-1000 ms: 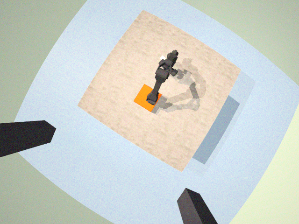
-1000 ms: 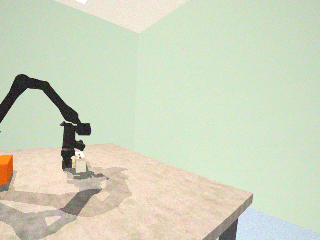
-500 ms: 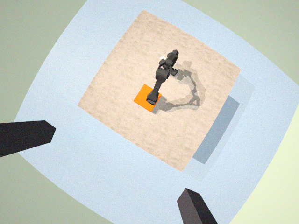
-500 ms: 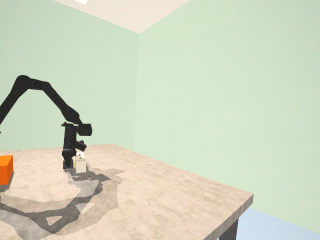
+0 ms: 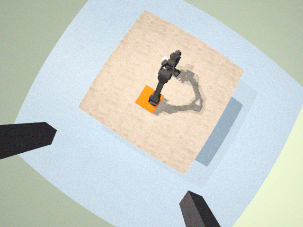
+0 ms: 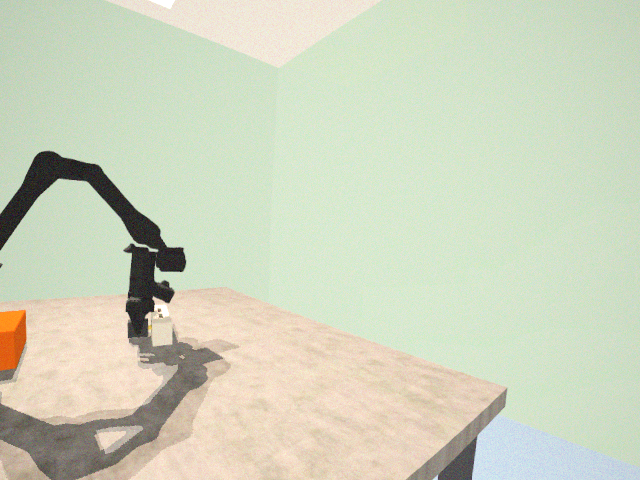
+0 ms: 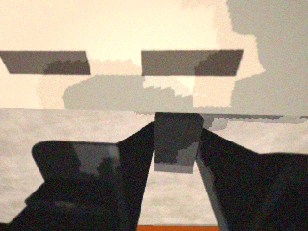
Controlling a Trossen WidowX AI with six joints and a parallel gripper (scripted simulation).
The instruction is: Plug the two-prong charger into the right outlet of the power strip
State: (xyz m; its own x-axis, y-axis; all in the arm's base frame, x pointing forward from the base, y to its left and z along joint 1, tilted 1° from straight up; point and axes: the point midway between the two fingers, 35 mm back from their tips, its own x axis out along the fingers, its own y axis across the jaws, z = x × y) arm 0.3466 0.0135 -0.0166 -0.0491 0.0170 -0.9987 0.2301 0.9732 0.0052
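The power strip [image 6: 161, 331] [image 7: 115, 91] is a cream block; a white bit of it [image 5: 164, 58] shows beside the arm. Its top has two dark rectangles in the wrist view. My gripper [image 7: 172, 126] [image 6: 137, 329] is shut on the dark grey charger [image 7: 177, 140], low over the table. The charger's front end is at the strip's near edge in the wrist view, below the right dark rectangle and a little left of its middle. A small yellow spot [image 6: 149, 326] shows between gripper and strip; the prongs are not visible in the wrist view. The outlet holes are hidden.
An orange block [image 5: 144, 96] [image 6: 10, 341] [image 7: 178, 228] is under the arm's base. The arm's shadow falls across the wooden table [image 5: 117, 80] [image 6: 336, 397] and the strip. The table's edge is beyond the strip.
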